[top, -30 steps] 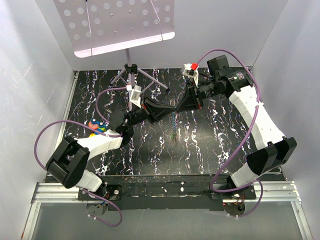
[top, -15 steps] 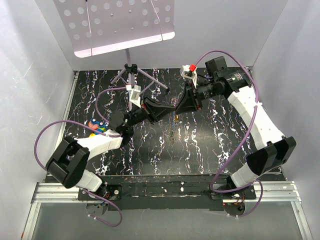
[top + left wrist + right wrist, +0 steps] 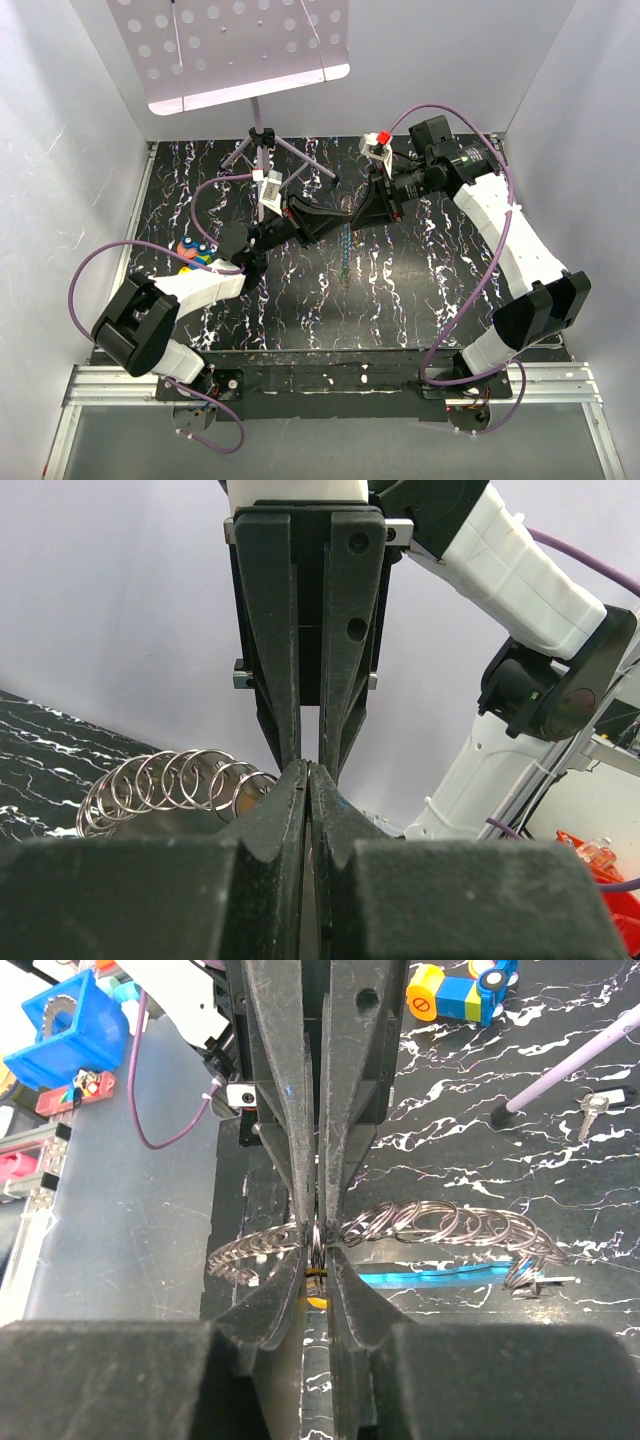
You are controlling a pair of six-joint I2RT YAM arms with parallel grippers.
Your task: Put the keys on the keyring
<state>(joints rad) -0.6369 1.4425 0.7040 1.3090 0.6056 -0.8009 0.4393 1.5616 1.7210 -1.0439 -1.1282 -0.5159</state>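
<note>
I have both claws tip to tip just toward 12 o'clock from the middle of the table (image 3: 420, 290). The left gripper (image 3: 305, 772) reaches in from 9 o'clock and the right gripper (image 3: 316, 1258) from 3 o'clock. The left one is squeezed fully closed, with a ring of the chain of rings (image 3: 440, 1225) caught at its tips. The chain droops away on both sides. My right claw is narrow and pinches the yellow-orange key (image 3: 313, 1285), which shows in the slit between its fingers (image 3: 360, 1295), right against that ring. A bare silver key (image 3: 592, 1108) lies on the table by a stand foot (image 3: 500, 1117). Toy blocks (image 3: 193, 252) sit at the 9 o'clock edge.
</note>
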